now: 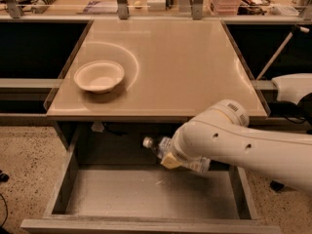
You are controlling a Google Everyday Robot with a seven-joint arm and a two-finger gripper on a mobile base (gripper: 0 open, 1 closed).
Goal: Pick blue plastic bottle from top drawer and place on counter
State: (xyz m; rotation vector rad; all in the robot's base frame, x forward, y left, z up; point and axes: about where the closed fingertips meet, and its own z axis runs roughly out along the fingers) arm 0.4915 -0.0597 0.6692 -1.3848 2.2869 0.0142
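The blue plastic bottle (157,145) is clear with a white cap pointing left. It hangs roughly level above the floor of the open top drawer (122,194), just under the front edge of the counter (185,67). My gripper (171,159) is shut on the bottle's middle, and a tan fingertip (170,161) shows below it. My white arm hides much of the bottle's body; its bottom end sticks out on the right.
A white bowl (99,75) sits on the counter's left side. Dark recessed shelves flank the counter on both sides. The drawer's low sides and front rim (146,225) surround the space under the gripper. Clutter lies behind the counter's far edge.
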